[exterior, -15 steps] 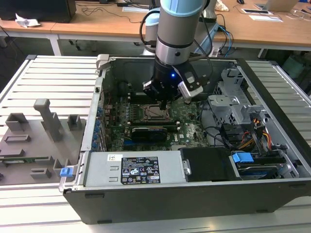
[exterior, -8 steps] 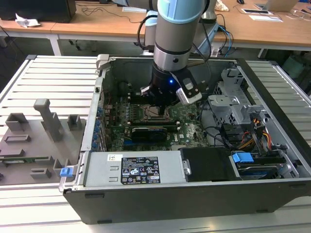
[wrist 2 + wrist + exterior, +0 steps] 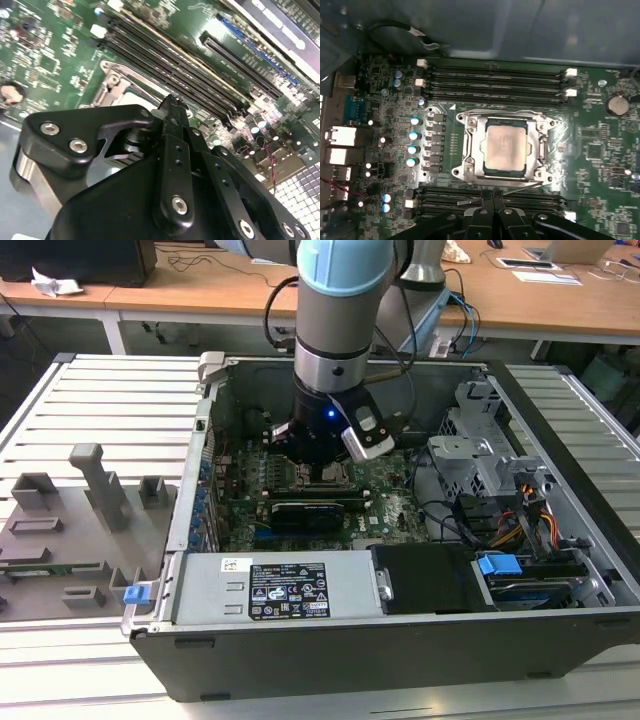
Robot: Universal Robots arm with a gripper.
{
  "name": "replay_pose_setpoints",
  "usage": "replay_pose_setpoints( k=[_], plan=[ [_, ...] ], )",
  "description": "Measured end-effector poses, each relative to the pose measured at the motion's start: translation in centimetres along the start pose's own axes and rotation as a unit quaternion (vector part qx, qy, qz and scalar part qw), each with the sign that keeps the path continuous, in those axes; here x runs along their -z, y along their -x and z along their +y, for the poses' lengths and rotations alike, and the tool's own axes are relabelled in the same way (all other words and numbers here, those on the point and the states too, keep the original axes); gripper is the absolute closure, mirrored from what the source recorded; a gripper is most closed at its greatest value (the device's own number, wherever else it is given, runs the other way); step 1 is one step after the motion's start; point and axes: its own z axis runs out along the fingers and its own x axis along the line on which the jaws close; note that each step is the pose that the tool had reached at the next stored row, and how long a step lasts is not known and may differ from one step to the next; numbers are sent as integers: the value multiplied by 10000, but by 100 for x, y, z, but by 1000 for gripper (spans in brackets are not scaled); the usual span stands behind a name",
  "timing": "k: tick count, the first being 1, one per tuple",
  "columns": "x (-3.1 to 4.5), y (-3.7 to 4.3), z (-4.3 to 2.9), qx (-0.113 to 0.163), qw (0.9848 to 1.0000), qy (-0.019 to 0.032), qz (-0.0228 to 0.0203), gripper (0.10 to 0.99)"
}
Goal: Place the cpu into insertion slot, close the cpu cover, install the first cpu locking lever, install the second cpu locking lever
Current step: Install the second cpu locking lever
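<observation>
The cpu (image 3: 505, 149) sits in the socket on the motherboard (image 3: 600, 150), with the cpu cover (image 3: 470, 150) lying flat around it. Just beside that socket the gripper (image 3: 492, 197) hangs with fingers pressed together, holding nothing.

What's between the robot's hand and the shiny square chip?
In the first wrist view, a row of long black memory slots and the socket's metal frame lie between the hand and the chip.
</observation>
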Motion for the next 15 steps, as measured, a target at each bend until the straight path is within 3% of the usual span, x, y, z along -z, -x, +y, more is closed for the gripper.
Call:
replay_pose_setpoints(
  k=[4,9,15],
  plan=[
    [-90,-47,-8,21,10000,9,2,984],
    [-111,-126,-34,56,10000,32,3,984],
    [-168,-245,-34,125,9999,116,2,984]
  ],
)
